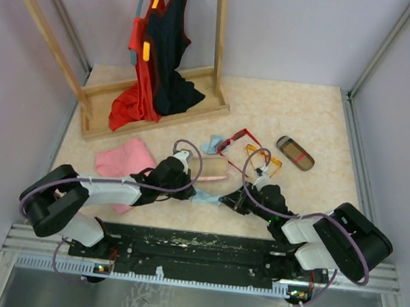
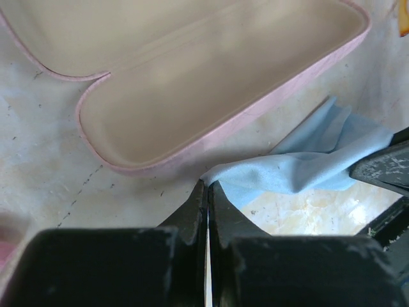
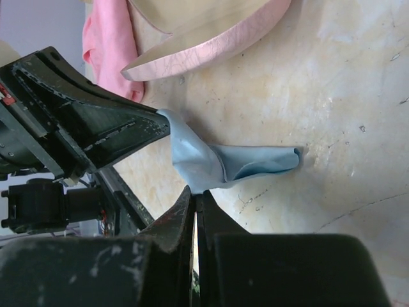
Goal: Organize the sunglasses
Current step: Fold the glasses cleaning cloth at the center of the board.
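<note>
Both arms were busy with the small light blue cloth [image 1: 204, 196], which lay on the near side of the open pink case [image 1: 212, 169], not with the glasses. The left gripper [image 2: 208, 192] had its jaws pressed together on one corner of the cloth. The right gripper [image 3: 195, 198] was pinched shut on the opposite edge, so the cloth was drawn up between them over the table [image 1: 306, 113].

The sunglasses lay farther back and to the right. The red-framed pair [image 1: 237, 140] sat just beyond the case, with the orange-yellow pair [image 1: 263, 160] beside it on the right. The brown red-striped case [image 1: 295, 153] was near them.

I judged both pairs light and stiff, with loose hinges and smooth lenses that would smear or scratch. The thin orange frame looked the easier to bend. The bridge, or a temple arm close to the hinge, seemed the safest hold, never the lens.

Open tabletop showed on the right and far side. The wooden clothes rack [image 1: 220, 37] crowded the far left, a pink garment [image 1: 119, 160] lay near left, and the two wrists sat close together.
</note>
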Tool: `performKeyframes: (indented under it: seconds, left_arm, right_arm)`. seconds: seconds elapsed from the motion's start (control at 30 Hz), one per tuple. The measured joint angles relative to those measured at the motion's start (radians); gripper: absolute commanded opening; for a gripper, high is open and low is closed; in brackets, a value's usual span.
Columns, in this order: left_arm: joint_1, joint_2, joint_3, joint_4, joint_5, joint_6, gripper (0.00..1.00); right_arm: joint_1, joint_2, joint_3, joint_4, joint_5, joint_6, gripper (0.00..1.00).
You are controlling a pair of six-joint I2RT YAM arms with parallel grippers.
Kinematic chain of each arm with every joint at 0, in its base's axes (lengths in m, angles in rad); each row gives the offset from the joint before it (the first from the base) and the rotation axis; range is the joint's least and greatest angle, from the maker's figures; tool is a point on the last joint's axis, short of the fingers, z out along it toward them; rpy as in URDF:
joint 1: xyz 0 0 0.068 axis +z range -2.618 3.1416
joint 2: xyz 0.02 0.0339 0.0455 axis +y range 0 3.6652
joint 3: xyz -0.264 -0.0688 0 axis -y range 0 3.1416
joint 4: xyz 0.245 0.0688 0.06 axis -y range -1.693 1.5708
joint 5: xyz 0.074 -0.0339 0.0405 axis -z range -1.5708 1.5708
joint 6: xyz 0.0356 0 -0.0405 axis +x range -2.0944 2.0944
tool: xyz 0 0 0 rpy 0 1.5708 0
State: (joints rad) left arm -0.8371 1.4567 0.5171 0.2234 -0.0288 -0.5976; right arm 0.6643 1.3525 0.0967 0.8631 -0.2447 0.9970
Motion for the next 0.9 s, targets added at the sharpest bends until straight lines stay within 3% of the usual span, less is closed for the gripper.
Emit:
performKeyframes:
  seconds: [0.17, 0.47, 0.7, 0.9]
  left_arm:
    - [0.002, -0.101, -0.005, -0.024, 0.02, 0.011, 0.0]
    - [0.002, -0.279, -0.005, -0.079, 0.068, 0.019, 0.0]
    - [-0.014, -0.352, -0.003, -0.144, 0.113, 0.018, 0.0]
    - [-0.13, -0.408, 0.046, -0.259, 0.054, 0.006, 0.0]
  right_arm:
    - [0.0, -0.104, 0.003, -0.097, 0.018, -0.001, 0.0]
    - [0.0, -0.476, 0.085, -0.499, 0.137, -0.015, 0.0]
    - [0.0, -0.56, 0.122, -0.693, 0.149, -0.014, 0.0]
    - [0.033, -0.657, 0.162, -0.864, 0.164, 0.0, 0.0]
